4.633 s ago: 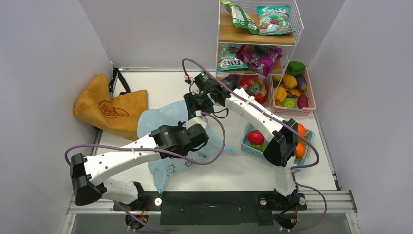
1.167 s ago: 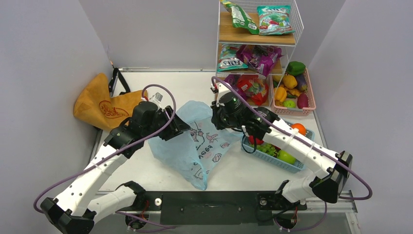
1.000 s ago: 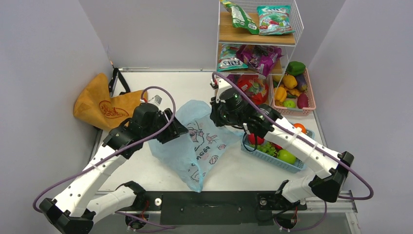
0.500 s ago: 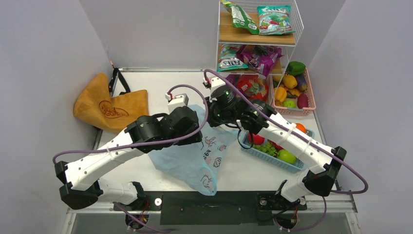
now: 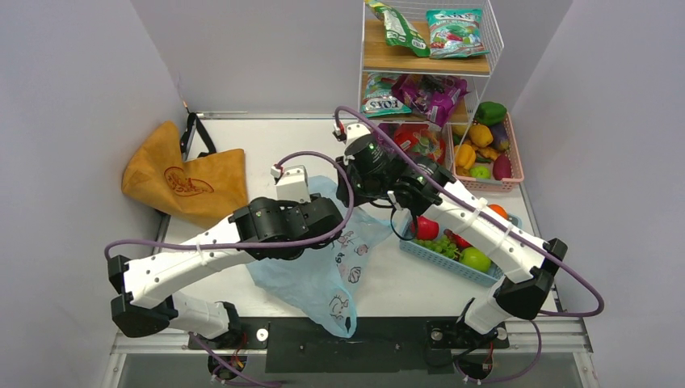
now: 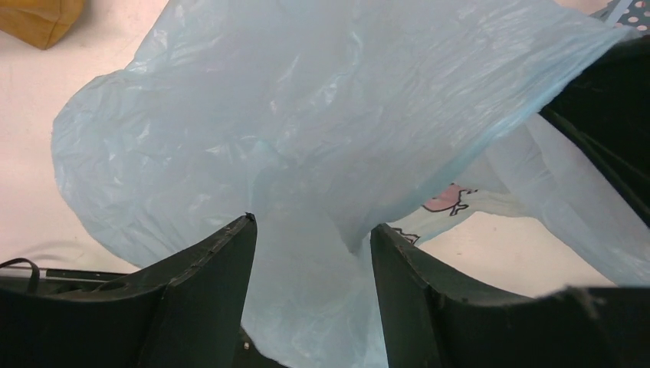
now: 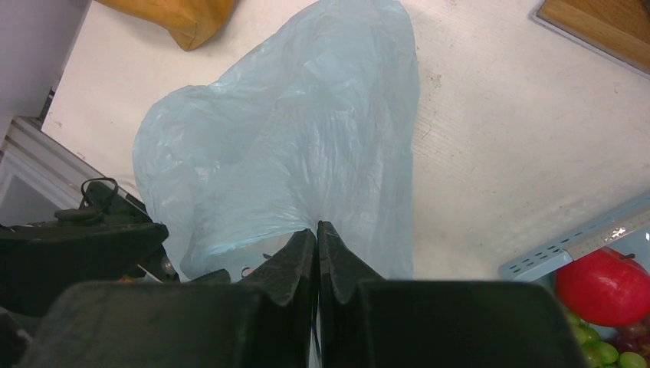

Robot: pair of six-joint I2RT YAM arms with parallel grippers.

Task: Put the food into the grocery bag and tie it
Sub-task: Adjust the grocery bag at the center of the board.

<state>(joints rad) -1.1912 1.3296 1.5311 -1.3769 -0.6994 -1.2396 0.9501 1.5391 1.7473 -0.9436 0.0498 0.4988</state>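
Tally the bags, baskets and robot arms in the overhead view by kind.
Bags: 2 (blue plastic bag, tan tote)
Baskets: 2 (blue basket, pink basket)
Robot arms: 2 (left arm, right arm)
Total: 6

1. We take this for a robotics lab cell dressed up as a small grocery shop: plain grey walls point(image 5: 81, 81) close in a white bench point(image 5: 275, 141).
2. Two white arms point(image 5: 186, 263) are bolted to a metal rail point(image 5: 549, 327) at the bench's near edge, trailing purple cables point(image 5: 323, 158).
3. Beyond the right end effector point(image 7: 316, 230) stands a wire rack point(image 5: 361, 81) of snack packets point(image 5: 452, 34). To the right of that end effector sit a pink basket point(image 5: 517, 174) and a blue basket point(image 5: 452, 265) of fruit and vegetables point(image 5: 481, 136).
4. Left of the left end effector point(image 6: 310, 226) lies a tan tote point(image 5: 186, 182).
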